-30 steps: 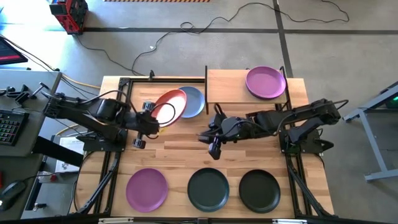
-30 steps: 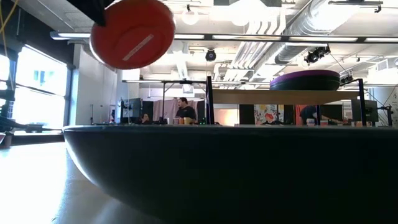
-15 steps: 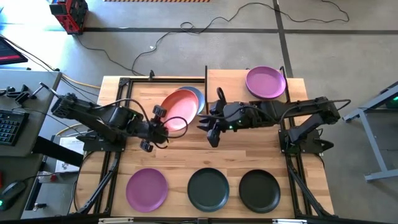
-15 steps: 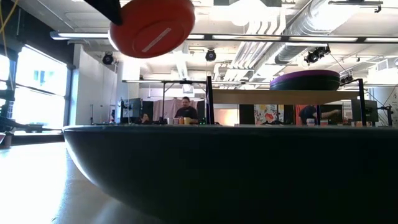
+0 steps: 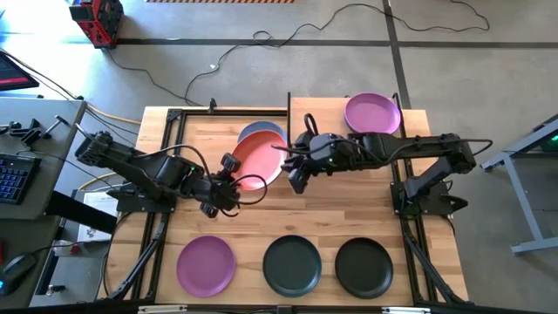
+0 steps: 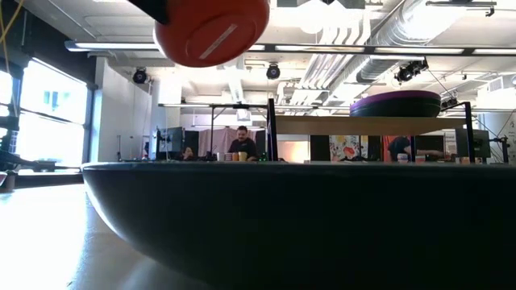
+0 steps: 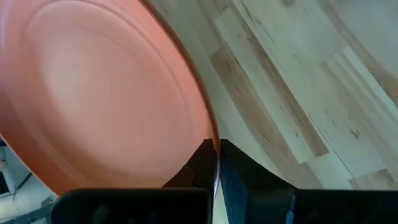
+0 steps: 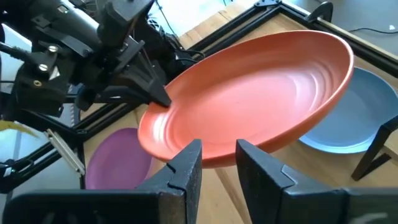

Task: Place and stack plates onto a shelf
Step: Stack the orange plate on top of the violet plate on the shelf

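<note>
My left gripper (image 5: pixel 232 172) holds the orange plate (image 5: pixel 259 157) in the air over the table's far middle, partly above the pale blue plate (image 5: pixel 261 132), which lies flat on the table. The low view shows the orange plate's underside (image 6: pixel 214 28) high up. My right gripper (image 5: pixel 295 174) is open at the orange plate's right rim; in the right wrist view its fingers (image 8: pixel 186 165) stand on either side of the near rim (image 8: pixel 217 160). One purple plate (image 5: pixel 373 113) rests on a dark plate on the shelf (image 5: pixel 316 120). My left gripper (image 7: pixel 216 149) pinches the orange plate's rim (image 7: pixel 213 134) at its left side, one finger on the upper face and one on the underside, slanting down from the table's left. The plate is lifted clear and tilted. My right gripper: I cannot tell whether its open fingers touch the rim.
Along the near edge lie a purple plate (image 5: pixel 206 264) and two dark plates (image 5: pixel 293 264) (image 5: pixel 364 268); one dark plate (image 6: pixel 298 217) fills the low view's foreground. Dark frame rails (image 5: pixel 170 131) run along the table's left and far sides. The shelf's left half is bare board.
My left gripper has carried the orange plate toward the table's right, so it now hangs over the pale blue plate and nearer the right gripper. My right gripper has moved toward the far edge, up to the orange plate's rim.
</note>
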`<state>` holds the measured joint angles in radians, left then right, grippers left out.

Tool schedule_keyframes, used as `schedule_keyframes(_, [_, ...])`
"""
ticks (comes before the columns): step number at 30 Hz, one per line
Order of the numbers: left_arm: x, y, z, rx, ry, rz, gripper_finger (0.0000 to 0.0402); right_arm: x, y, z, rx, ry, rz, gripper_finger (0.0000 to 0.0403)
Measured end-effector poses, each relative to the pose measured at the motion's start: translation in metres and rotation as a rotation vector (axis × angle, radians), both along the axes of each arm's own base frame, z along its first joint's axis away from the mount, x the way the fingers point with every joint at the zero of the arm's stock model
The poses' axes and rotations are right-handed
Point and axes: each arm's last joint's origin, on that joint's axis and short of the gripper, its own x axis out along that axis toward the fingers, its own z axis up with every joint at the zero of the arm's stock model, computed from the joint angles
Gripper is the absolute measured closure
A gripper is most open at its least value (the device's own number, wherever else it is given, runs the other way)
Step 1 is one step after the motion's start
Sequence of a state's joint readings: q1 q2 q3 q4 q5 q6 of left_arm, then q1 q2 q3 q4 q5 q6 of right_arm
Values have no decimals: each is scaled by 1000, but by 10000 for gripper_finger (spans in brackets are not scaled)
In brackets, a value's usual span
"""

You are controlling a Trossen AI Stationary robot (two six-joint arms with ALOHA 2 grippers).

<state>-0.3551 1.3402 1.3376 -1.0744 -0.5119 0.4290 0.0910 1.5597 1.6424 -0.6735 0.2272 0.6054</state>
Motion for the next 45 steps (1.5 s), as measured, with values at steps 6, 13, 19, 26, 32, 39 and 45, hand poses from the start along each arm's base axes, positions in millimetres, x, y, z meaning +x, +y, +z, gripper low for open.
schedule_keyframes(6, [-2, -7, 0, 30, 1, -50, 401, 0, -6, 0, -17, 3, -6, 306])
schedule_keyframes(13, [-2, -15, 2, 94, -19, -111, 401, 1, -27, 0, 10, -1, -24, 306])
schedule_keyframes(19, [-4, -18, 2, 144, -6, -162, 401, 3, -40, 4, 55, -44, -19, 306])
schedule_keyframes(26, [-4, -19, 3, 186, 7, -198, 401, 3, -48, 11, 78, -72, -26, 306])
schedule_keyframes(32, [-4, -19, 3, 188, 6, -197, 401, -1, -52, 34, 15, -141, -14, 306])
schedule_keyframes(39, [-4, -19, 3, 216, 22, -232, 401, -7, -56, 56, -61, -197, -59, 306])
schedule_keyframes(45, [-4, -19, 3, 214, 17, -221, 401, -9, -56, 52, -61, -150, -57, 306])
